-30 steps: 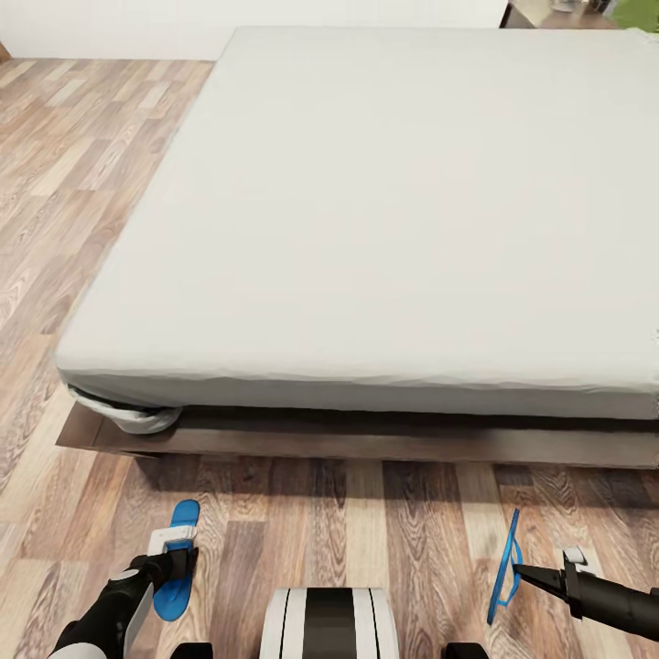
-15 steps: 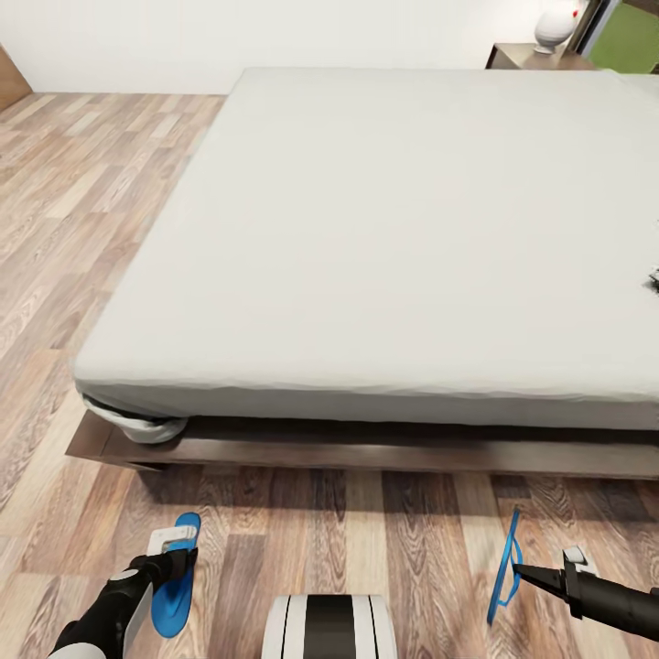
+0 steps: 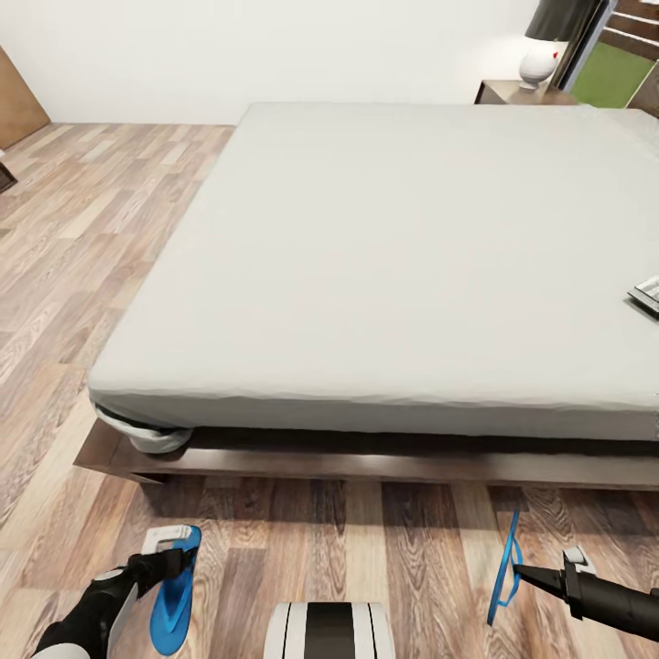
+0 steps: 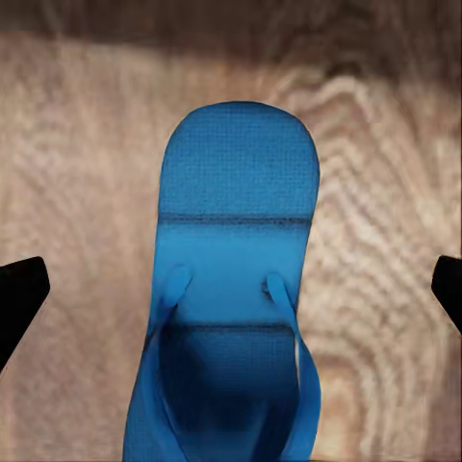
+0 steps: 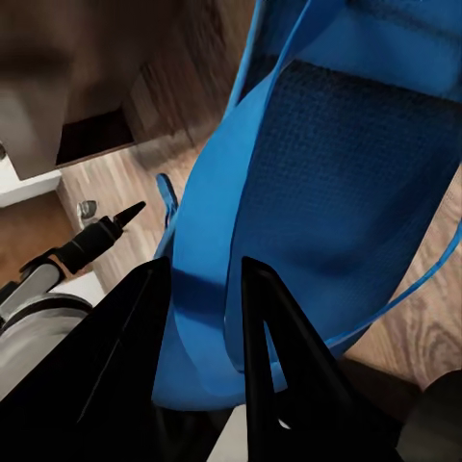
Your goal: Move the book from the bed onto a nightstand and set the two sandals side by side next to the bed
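Your right claw (image 3: 518, 571) grips one blue sandal (image 3: 504, 567) on edge above the floor (image 3: 366, 540) beside the bed (image 3: 403, 265); your left claw (image 4: 231, 289) hangs open over the other sandal (image 3: 174, 595), lying flat; the book (image 3: 646, 296) rests at the mattress's right edge.

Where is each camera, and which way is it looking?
Head view: up on the head, looking down at the bed, both arms showing.
Left wrist view: by the left hand, looking down on a flat sandal; fingertips showing.
Right wrist view: by the right hand, pinching the other sandal.
All three share sandals and floor.
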`<state>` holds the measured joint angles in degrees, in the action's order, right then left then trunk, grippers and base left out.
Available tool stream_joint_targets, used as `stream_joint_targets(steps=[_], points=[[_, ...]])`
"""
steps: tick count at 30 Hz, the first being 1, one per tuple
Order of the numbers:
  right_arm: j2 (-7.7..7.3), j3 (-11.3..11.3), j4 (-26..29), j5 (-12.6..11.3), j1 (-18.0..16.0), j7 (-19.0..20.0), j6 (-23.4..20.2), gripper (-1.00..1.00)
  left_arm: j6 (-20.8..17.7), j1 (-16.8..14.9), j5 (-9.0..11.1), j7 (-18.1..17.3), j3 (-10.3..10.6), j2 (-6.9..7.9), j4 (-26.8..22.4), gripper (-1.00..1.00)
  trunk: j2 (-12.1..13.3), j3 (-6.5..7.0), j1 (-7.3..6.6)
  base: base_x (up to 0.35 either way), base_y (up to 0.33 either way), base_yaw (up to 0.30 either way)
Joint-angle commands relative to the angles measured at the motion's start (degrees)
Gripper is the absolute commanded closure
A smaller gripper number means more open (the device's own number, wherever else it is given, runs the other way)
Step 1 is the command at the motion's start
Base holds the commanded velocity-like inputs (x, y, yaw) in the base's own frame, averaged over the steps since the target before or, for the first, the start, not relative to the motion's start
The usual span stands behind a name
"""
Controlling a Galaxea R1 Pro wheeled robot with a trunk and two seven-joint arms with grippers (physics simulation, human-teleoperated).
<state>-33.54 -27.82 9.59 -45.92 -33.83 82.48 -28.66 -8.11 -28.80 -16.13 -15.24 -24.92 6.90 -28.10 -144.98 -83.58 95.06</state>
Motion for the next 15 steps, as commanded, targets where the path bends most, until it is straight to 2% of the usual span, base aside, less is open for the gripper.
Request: stream_joint_targets(steps=[1, 3, 5, 6, 8, 9, 12, 15], points=[[-0.04, -0.48, 0.00, -0.49, -0.02, 0.22, -0.70, 1.00, -0.39, -0.02, -0.24, -5.85, -0.73, 1.28, -0.12, -1.00, -0.01, -0.03, -0.01, 0.000, 0.000, 0.000], [-0.04, -0.48, 0.00, -0.49, -0.03, 0.22, -0.70, 1.00, -0.46, -0.02, 1.01, -15.00, -1.94, 3.44, -0.12, -1.00, -0.01, -0.03, -0.01, 0.000, 0.000, 0.000], [-0.04, -0.48, -0.01, -0.49, -0.06, 0.22, -0.70, 1.00, -0.49, -0.02, 2.82, -26.66, -3.63, 6.33, -0.10, -1.00, -0.01, -0.03, -0.01, 0.000, 0.000, 0.000], [-0.03, -0.48, -0.01, -0.49, -0.06, 0.22, -0.70, 1.00, -0.50, -0.02, 3.70, -36.88, -4.57, 8.28, -0.06, -1.00, -0.01, -0.03, -0.01, 0.000, 0.000, 0.000], [-0.03, -0.48, -0.01, -0.49, -0.06, 0.22, -0.70, 1.00, -0.49, -0.02, 4.24, -48.61, -5.25, 9.95, 0.37, -1.00, -0.01, -0.03, -0.01, 0.000, 0.000, 0.000], [-0.04, -0.48, -0.01, -0.49, -0.05, 0.22, -0.70, 1.00, -0.43, -0.02, 4.36, -52.17, -5.45, 10.43, 0.78, -1.00, -0.01, -0.03, -0.01, 0.000, 0.000, 0.000], [-0.04, -0.48, -0.01, -0.49, -0.04, 0.20, -0.70, 1.00, -0.26, -0.02, 4.42, -54.08, -5.55, 10.70, 1.04, -1.00, -0.01, -0.03, -0.01, 0.000, 0.000, 0.000], [-0.04, -0.67, -0.19, -0.41, -0.02, 0.01, -0.67, 1.00, -0.03, -0.02, 4.44, -54.54, -5.58, 10.76, 1.16, -1.00, -0.01, -0.03, -0.01, 0.000, 0.083, 0.000]])
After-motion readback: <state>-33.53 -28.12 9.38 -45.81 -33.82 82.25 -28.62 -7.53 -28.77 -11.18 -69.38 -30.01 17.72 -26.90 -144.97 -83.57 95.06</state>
